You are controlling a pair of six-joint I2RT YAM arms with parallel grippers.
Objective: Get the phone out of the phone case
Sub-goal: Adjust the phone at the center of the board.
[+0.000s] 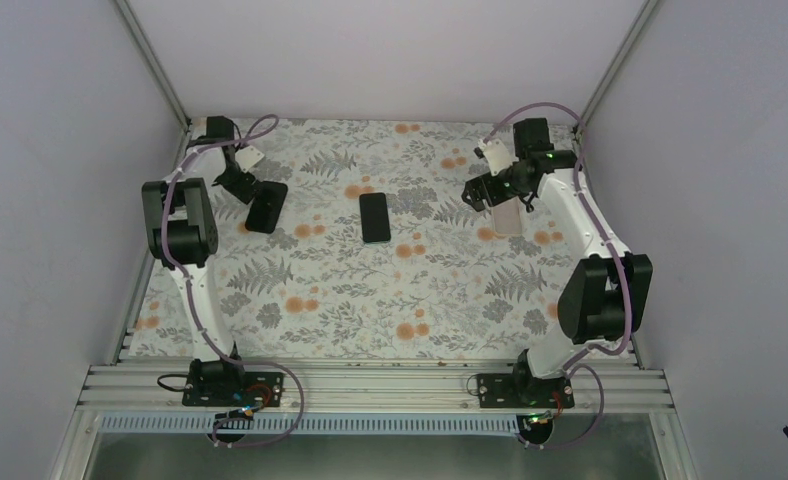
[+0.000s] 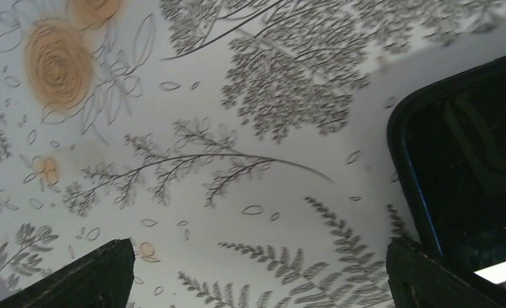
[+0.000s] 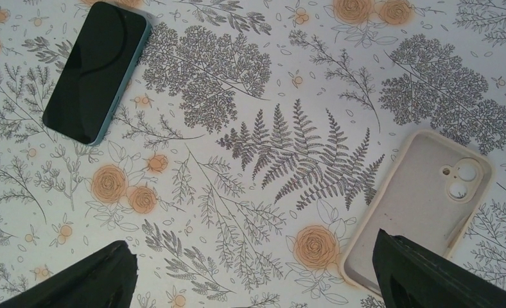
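A dark phone (image 1: 375,217) with a teal edge lies screen up, bare, mid-table; it also shows in the right wrist view (image 3: 96,70). An empty beige phone case (image 3: 424,205) lies open side up, with its camera cutout showing, just under my right gripper (image 3: 257,276), which is open and empty; its right finger (image 3: 430,276) overlaps the case's near end. The case also shows in the top view (image 1: 508,217). My left gripper (image 2: 260,276) is open and empty, hovering beside a black object with a blue rim (image 2: 462,160).
The black object (image 1: 266,207) lies at the far left of the floral tablecloth (image 1: 370,300); I cannot tell whether it is a case or a phone. Grey walls enclose the table on three sides. Both arms reach to the far corners.
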